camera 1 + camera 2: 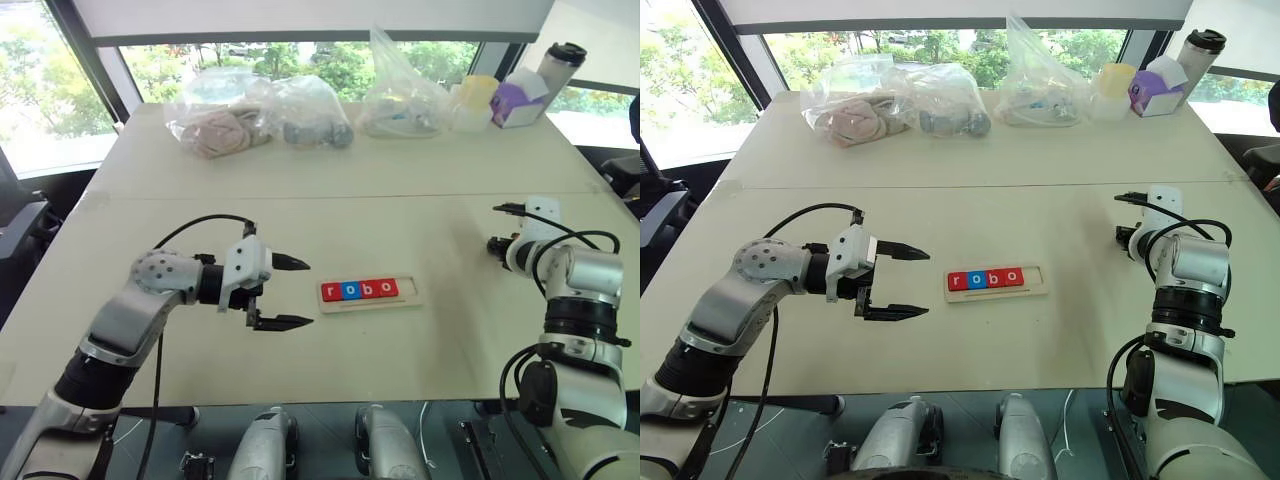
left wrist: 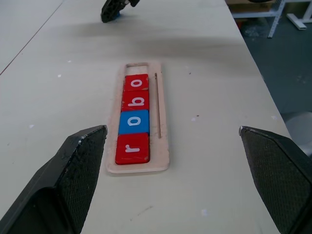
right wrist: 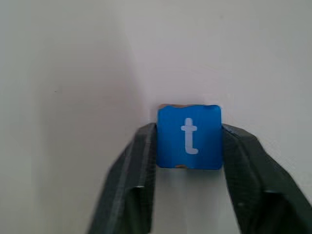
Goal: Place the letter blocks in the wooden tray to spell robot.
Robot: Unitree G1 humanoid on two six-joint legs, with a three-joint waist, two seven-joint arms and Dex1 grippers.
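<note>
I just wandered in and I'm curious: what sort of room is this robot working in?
Probably an office or lab room: a big pale table by wide windows with trees outside, plastic bags and a travel mug at the far edge.

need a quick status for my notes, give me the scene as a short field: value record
tray: wooden tray on the table
filled: four letter blocks, spelling r, o, b, o
free slot: one, at the end after the second o
last tile: blue t block, on the table, away from the tray
right gripper: shut on the t block
left gripper: open, beside the tray
far edge: plastic bags
</note>
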